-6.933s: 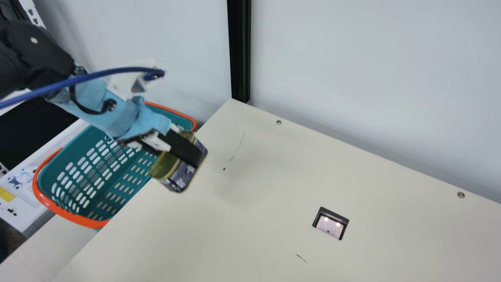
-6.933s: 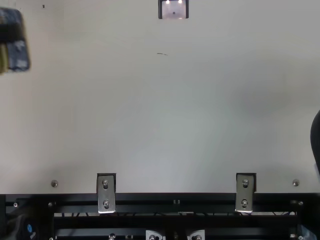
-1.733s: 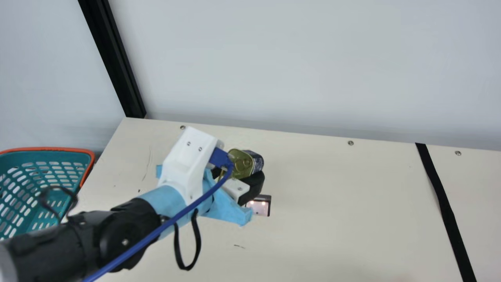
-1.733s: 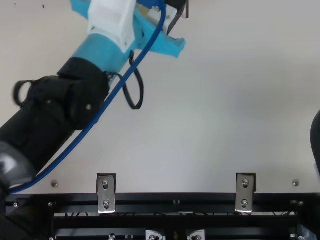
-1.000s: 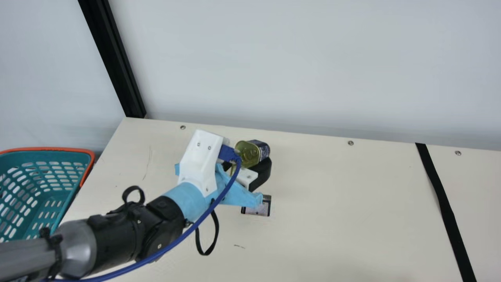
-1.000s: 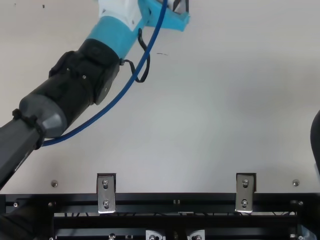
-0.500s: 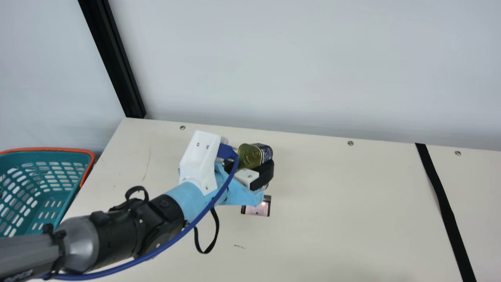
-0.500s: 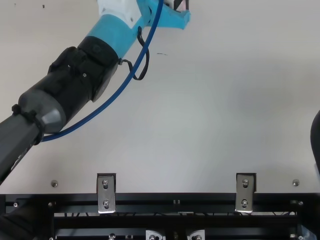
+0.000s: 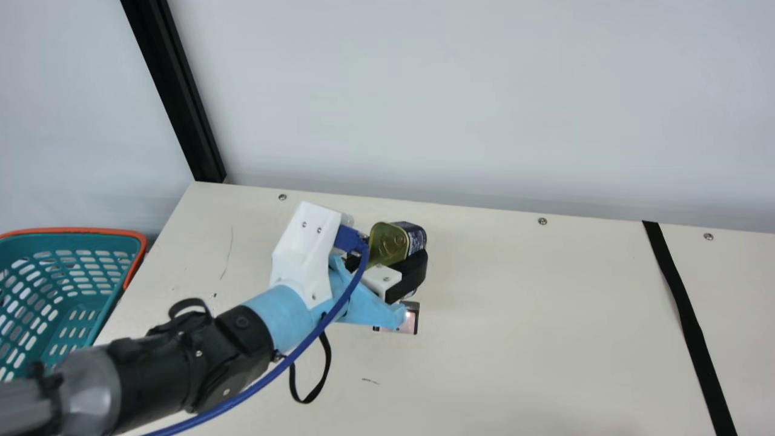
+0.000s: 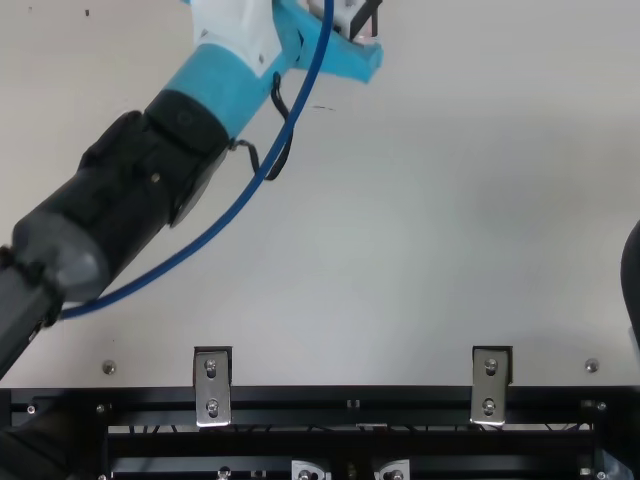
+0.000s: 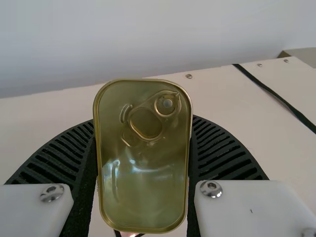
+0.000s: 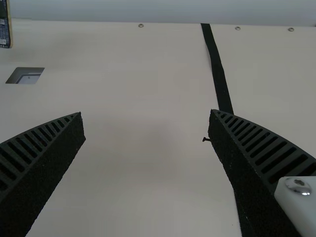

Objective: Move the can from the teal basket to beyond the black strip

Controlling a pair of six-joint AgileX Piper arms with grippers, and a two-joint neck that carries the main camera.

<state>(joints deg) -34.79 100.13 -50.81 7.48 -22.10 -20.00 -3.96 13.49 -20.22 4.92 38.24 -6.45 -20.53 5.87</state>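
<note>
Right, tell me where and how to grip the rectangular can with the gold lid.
Probably its long side walls, coming from the lid side: the can is narrower across them than end to end, and the black left gripper holds it so.

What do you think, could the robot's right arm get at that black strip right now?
Probably yes. In its own wrist view the right gripper is open, the black strip passes beneath one of its fingers, and nothing seems to stand in between.
</note>
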